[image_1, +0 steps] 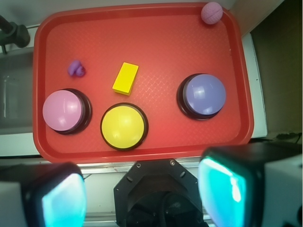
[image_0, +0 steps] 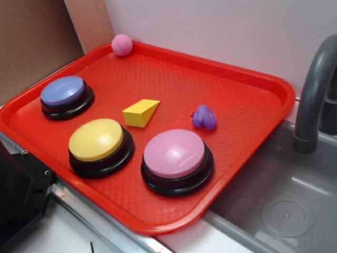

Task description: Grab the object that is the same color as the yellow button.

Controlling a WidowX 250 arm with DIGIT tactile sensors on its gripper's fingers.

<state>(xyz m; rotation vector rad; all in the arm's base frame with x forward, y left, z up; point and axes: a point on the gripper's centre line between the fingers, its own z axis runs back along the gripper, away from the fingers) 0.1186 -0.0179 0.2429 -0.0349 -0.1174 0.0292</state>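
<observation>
The object, a small yellow wedge block (image_0: 140, 112) (image_1: 125, 78), lies near the middle of the red tray (image_0: 253, 89) (image_1: 156, 38). Just in front of it sits the yellow button (image_0: 97, 140) (image_1: 123, 126), a large dome on a black base. In the wrist view my gripper (image_1: 142, 194) hangs high above the tray's near edge, open, with nothing between its teal pads (image_1: 64, 201). It is well clear of the wedge. The exterior view does not show the gripper's fingers.
A pink button (image_0: 175, 154) (image_1: 64, 110) and a blue-purple button (image_0: 64, 91) (image_1: 203, 94) flank the yellow one. A small purple toy (image_0: 204, 117) (image_1: 76, 69) and a pink ball (image_0: 122, 45) (image_1: 211, 13) also lie on the tray. A sink with a grey faucet (image_0: 316, 84) adjoins.
</observation>
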